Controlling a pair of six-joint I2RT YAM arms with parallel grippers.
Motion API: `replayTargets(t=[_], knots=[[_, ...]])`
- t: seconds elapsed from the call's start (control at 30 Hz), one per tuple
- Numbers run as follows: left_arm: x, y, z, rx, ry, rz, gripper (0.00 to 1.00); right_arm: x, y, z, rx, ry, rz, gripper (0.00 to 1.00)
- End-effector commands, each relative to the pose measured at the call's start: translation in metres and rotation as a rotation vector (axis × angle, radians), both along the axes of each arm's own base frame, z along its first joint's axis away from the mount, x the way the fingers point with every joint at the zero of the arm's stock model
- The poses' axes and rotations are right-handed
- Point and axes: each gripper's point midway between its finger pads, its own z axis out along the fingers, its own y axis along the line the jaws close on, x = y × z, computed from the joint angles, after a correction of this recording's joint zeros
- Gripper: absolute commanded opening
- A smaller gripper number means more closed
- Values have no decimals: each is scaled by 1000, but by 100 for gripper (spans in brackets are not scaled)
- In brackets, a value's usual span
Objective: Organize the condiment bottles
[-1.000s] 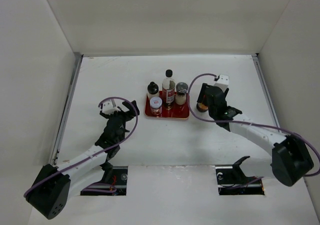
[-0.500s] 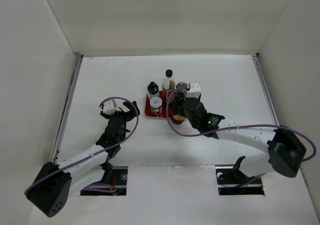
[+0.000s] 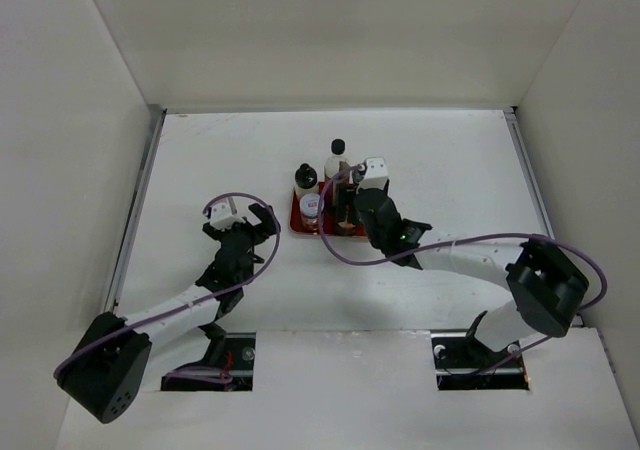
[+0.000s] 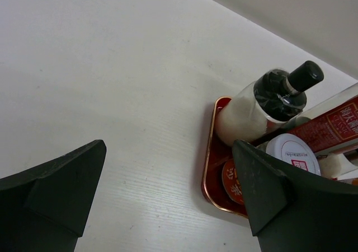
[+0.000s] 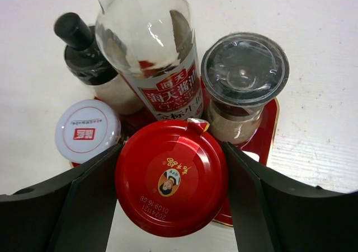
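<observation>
At the near edge of the red tray [image 5: 267, 133], the red-capped bottle [image 5: 170, 176] is clamped in the right gripper [image 5: 169, 203], beside the tall clear bottle [image 5: 151, 56]; the left gripper [image 4: 168, 190] is held wide open, empty, left of the tray.

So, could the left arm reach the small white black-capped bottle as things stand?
Probably yes: the white bottle stands at the tray edge, facing the open left fingers, only bare table between.
</observation>
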Motion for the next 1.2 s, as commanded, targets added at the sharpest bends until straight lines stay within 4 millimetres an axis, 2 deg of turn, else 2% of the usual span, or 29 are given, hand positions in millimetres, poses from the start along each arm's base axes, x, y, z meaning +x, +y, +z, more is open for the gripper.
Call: replayTargets(t=[0.0,0.17,0.3,0.4,0.53,0.7,0.87,1.03,1.17], knots=[[9,-3,18,-40,-46,20,100,23,15,57,133,-142,-29,49],[11,-4,19,-38,-39,30,100,25,15,36,86,-114,-40,54],[11,-5,21,-37,-34,30,100,24,16,23,67,-92,-38,74],[14,-4,19,-23,-14,38,100,21,12,33,89,-105,-40,88],[18,-10,16,1,20,32,100,12,2,55,125,-144,-43,100],[20,-11,17,11,37,28,100,-6,-23,74,184,-182,-66,100],[20,-12,42,6,16,22,100,-23,-58,78,246,-210,-137,100],[19,-27,57,22,42,-16,100,-29,-109,63,264,-218,-260,100],[15,-45,65,50,67,-49,100,-34,-131,40,312,-193,-314,100]])
